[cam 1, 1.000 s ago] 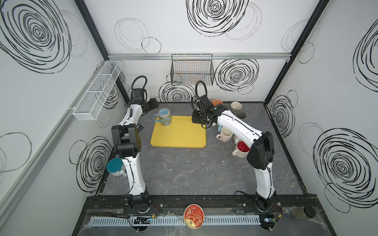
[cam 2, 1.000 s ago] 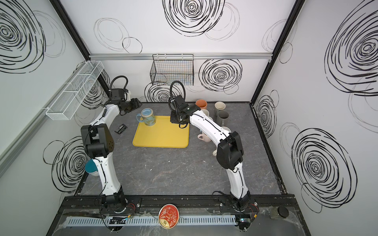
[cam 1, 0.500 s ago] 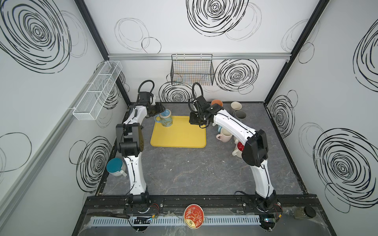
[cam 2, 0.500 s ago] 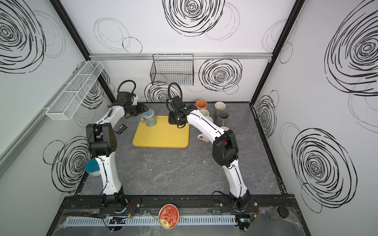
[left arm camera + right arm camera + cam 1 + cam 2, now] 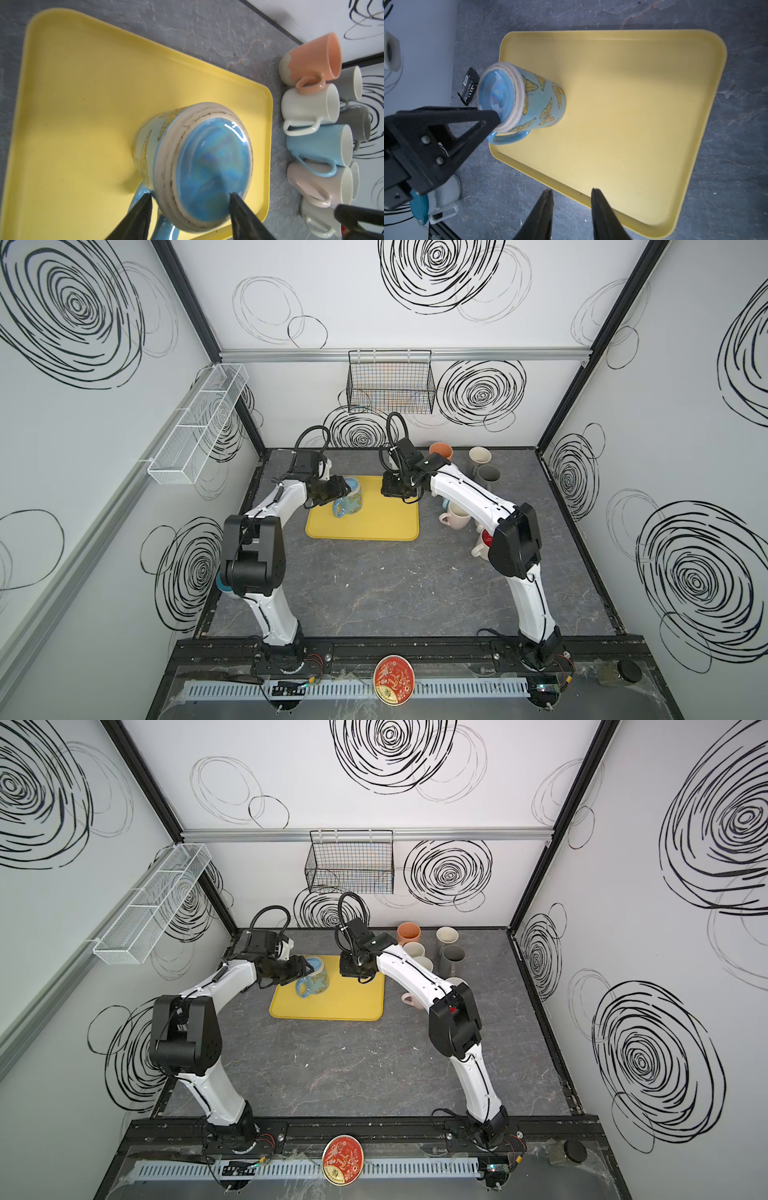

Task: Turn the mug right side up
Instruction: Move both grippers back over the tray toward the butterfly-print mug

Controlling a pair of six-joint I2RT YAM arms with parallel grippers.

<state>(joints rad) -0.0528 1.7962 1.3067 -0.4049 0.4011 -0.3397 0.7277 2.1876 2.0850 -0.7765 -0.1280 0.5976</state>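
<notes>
Mug: pale blue ceramic mug with yellow butterflies (image 5: pixel 352 501) (image 5: pixel 319 979) (image 5: pixel 537 97), standing upside down with its glossy blue base upward and its handle toward the lower left in both top views.
Where it sits: on the upper left corner of the flat yellow plastic tray (image 5: pixel 374 526) (image 5: pixel 633 104), which lies on the grey stone-look tabletop (image 5: pixel 374 593), just below the middle of both top views.
Left tool: the left gripper (image 5: pixel 190 197), black and two-fingered, comes in from the left at the mug's base. Its jaws are about half apart; in the left wrist view one fingertip (image 5: pixel 143 205) is beside the handle and the other over the blue base. I can't tell if either touches. Nothing is clamped.
Right tool: the right gripper (image 5: pixel 571 193) hangs over the tray's upper right corner in both top views, jaws a narrow gap apart with nothing between them.
Beside the tray: upright orange, cream, grey, blue and pink mugs (image 5: pixel 311 108), clustered to the tray's right in both top views.
</notes>
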